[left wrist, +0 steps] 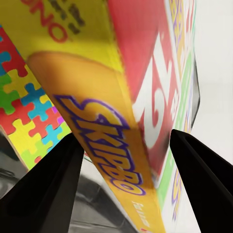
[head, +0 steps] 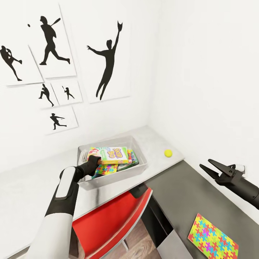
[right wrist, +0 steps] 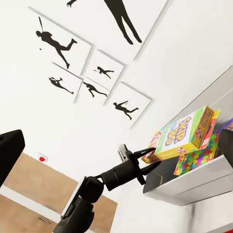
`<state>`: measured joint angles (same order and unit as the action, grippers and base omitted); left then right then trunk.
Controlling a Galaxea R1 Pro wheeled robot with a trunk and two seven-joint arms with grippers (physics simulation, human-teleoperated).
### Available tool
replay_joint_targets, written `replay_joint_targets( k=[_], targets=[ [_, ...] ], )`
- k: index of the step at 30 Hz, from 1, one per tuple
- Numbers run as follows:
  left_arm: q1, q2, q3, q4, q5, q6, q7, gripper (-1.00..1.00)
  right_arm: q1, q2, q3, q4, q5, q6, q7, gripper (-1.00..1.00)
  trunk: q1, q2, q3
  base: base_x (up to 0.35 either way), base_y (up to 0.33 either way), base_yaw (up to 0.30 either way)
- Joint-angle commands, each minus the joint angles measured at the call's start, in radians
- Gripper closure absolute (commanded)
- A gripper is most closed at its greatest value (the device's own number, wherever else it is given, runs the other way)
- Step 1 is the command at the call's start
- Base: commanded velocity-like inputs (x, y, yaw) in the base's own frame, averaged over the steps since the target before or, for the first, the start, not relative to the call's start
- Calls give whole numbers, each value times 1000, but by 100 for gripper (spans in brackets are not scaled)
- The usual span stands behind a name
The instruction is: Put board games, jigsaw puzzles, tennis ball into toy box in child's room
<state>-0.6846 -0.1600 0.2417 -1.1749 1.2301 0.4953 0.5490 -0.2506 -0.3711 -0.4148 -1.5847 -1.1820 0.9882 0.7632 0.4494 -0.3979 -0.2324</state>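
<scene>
Head view: the yellow and green Skip-Bo game box is being set on top of the pile in the grey toy box by the left gripper. Its black fingers are closed around the box end, squeezing it. The box could be tipped out if it is bumped. The right gripper is being held open and empty. The small yellow tennis ball is lying on the white table and the bright flat jigsaw puzzle on the grey corner table, by white walls with black player pictures.

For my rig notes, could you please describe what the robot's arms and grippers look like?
The left arm has glossy white shells with black joints and a black forearm. Its left gripper has slim black tapered fingers. The right gripper is black too, with pointed wedge-shaped fingers and a small white wrist part.
</scene>
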Motion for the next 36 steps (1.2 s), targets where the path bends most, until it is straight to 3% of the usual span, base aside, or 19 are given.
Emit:
replay_joint_targets(
  k=[1,20,21,36],
  targets=[
    [-1,-1,3,-2,10,3,9,100,-1,0,-1,0,2,4,4,-100,1,-2,-2,0,0,0],
    [-1,-1,5,-4,11,3,12,100,-1,1,-4,0,2,3,4,-100,1,-2,-2,0,0,0],
    [-1,-1,5,-5,11,3,12,-100,0,1,-4,0,2,3,4,-100,1,-2,-2,0,0,0],
    [-1,-1,7,-12,11,3,12,-100,-1,1,-4,0,2,3,4,-100,1,-2,-2,0,0,0]
  ],
)
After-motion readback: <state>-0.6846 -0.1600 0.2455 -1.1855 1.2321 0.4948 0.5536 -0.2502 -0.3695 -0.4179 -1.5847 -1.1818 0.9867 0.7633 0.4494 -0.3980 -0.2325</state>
